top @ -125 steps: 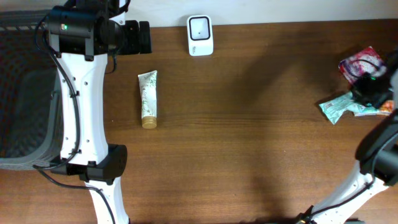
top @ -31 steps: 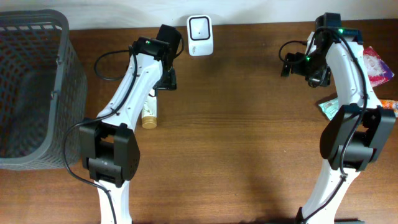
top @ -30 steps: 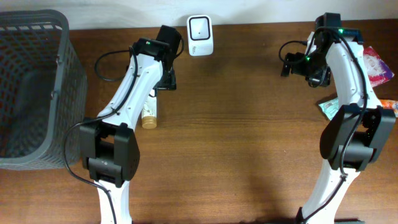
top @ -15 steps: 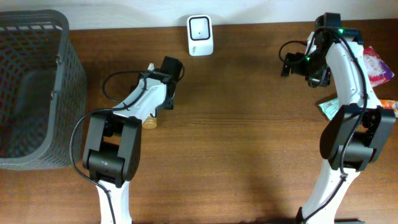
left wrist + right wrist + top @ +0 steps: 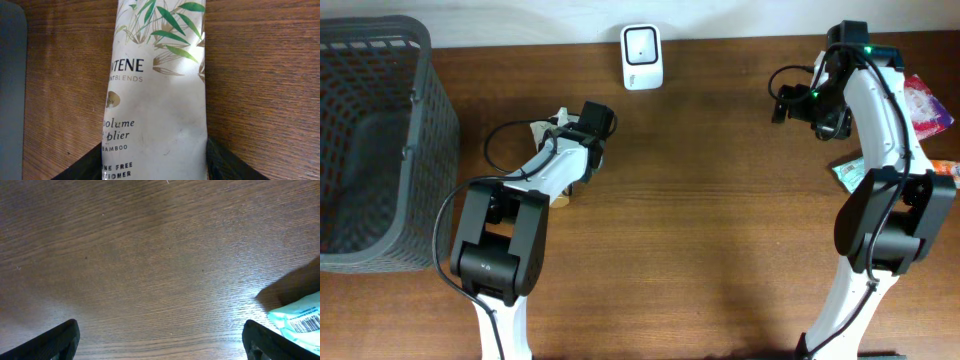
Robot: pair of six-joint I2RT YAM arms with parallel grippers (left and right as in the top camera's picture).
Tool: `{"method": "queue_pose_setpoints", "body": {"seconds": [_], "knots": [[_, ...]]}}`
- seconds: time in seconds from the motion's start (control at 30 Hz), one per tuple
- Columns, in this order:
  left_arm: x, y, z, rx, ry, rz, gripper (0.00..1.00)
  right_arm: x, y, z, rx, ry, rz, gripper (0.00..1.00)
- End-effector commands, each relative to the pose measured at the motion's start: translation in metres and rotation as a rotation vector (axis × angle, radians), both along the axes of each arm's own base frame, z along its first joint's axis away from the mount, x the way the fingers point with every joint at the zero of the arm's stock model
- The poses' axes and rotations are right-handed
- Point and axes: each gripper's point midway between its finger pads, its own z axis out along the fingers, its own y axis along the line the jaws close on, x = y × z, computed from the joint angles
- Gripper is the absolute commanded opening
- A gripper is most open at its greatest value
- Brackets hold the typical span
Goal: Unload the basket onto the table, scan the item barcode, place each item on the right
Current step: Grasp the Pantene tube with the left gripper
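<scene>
the left claw (image 5: 154, 145) is seen lowered over the tube (image 5: 155, 90), partly closed, with its dark fingers (image 5: 80, 167) laid against both long sides of the tube. the tube is thus held between them, flat on the brown surface (image 5: 720, 250). whether the tube is lifted at all cannot be told.

at the far left of the overhead view a grey basket (image 5: 380, 150) is found on the surface, well apart from the tube. the tube is white with green leaf print and lies lengthwise. its crimped end shows just beyond the left arm and its gold cap nearer the arm's base. most of its body is hidden under the arm in that view. no barcode can be seen on the side facing the wrist camera.

a small white scanner (image 5: 641, 56) is placed at the far edge of the surface, right of the tube and apart from it.

the right claw (image 5: 160, 325) is held above bare wood with its fingers spread wide and nothing between them. a teal packet (image 5: 300, 320) with a printed barcode is seen at the right edge of its view. a red packet (image 5: 925, 105) lies near the right edge of the surface.
</scene>
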Motion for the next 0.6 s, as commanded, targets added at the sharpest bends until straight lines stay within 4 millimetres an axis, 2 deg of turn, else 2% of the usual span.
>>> {"method": "queue_pose_setpoints", "body": {"seconds": [0.0, 0.07, 0.1, 0.23, 0.3, 0.33, 0.37, 0.47, 0.53, 0.57], "knots": [[-0.025, 0.005, -0.044, -0.005, 0.135, -0.006, 0.52, 0.004, 0.0, 0.016, -0.017, -0.038, 0.0, 0.99], [-0.027, 0.006, -0.049, 0.002, 0.151, -0.009, 0.46, 0.004, 0.0, 0.016, -0.016, -0.038, 0.0, 0.99], [-0.027, 0.006, -0.049, 0.008, 0.159, -0.023, 0.36, 0.004, 0.0, 0.016, -0.016, -0.038, 0.0, 0.99], [-0.026, 0.006, -0.048, 0.025, 0.177, -0.06, 0.24, 0.004, 0.0, 0.016, -0.016, -0.038, 0.0, 0.99], [-0.023, 0.005, -0.045, 0.022, 0.169, -0.061, 0.15, 0.004, 0.0, 0.016, -0.017, -0.038, 0.0, 0.99], [-0.02, 0.004, -0.04, 0.021, 0.165, -0.06, 0.05, 0.004, 0.0, 0.016, -0.017, -0.038, 0.0, 0.99], [-0.015, 0.003, -0.033, 0.016, 0.158, -0.061, 0.01, 0.004, 0.0, 0.016, -0.017, -0.038, 0.0, 0.99], [0.003, -0.009, -0.002, -0.029, 0.12, -0.066, 0.0, 0.004, 0.0, 0.016, -0.017, -0.038, 0.0, 0.99], [0.015, -0.026, 0.024, -0.12, 0.093, -0.088, 0.0, 0.004, 0.0, 0.016, -0.017, -0.038, 0.0, 0.99], [0.021, -0.041, 0.044, -0.207, 0.075, -0.114, 0.0, 0.004, 0.0, 0.016, -0.017, -0.038, 0.0, 0.99]]}}
